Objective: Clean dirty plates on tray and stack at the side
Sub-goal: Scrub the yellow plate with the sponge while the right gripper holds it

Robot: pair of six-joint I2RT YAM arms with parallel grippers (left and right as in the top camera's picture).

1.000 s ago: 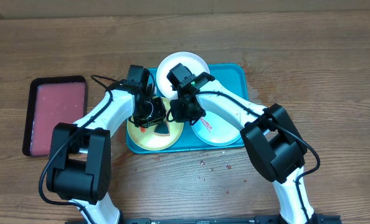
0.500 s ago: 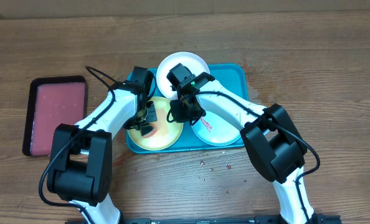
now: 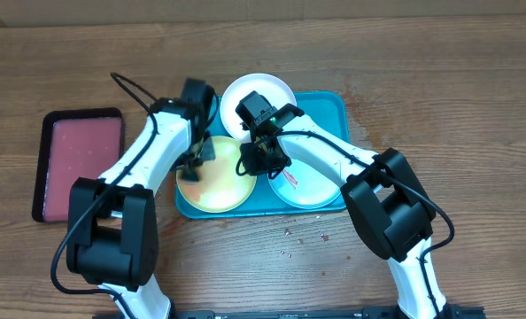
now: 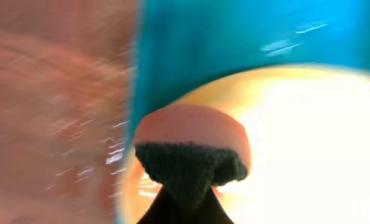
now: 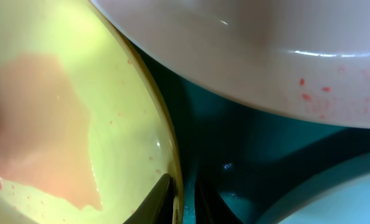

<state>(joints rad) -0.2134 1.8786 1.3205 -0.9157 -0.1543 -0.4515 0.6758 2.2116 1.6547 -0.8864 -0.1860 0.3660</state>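
The yellow-green plate lies in the left half of the turquoise tray, with a pale pink film on it in the right wrist view. My left gripper is shut on a sponge with a pinkish top and dark pad, at the plate's left rim. My right gripper is part open around the plate's right rim. The white plate rests on the tray's far edge and shows red specks. The mint plate lies at the tray's right.
A pinkish-red tray with a black rim lies on the wooden table to the left. Small red specks dot the table in front of the turquoise tray. The two arms meet closely over the tray's middle.
My left gripper has swept the sponge from the yellow-green plate's middle to its left rim. The right gripper has stayed part open around the plate's right rim.
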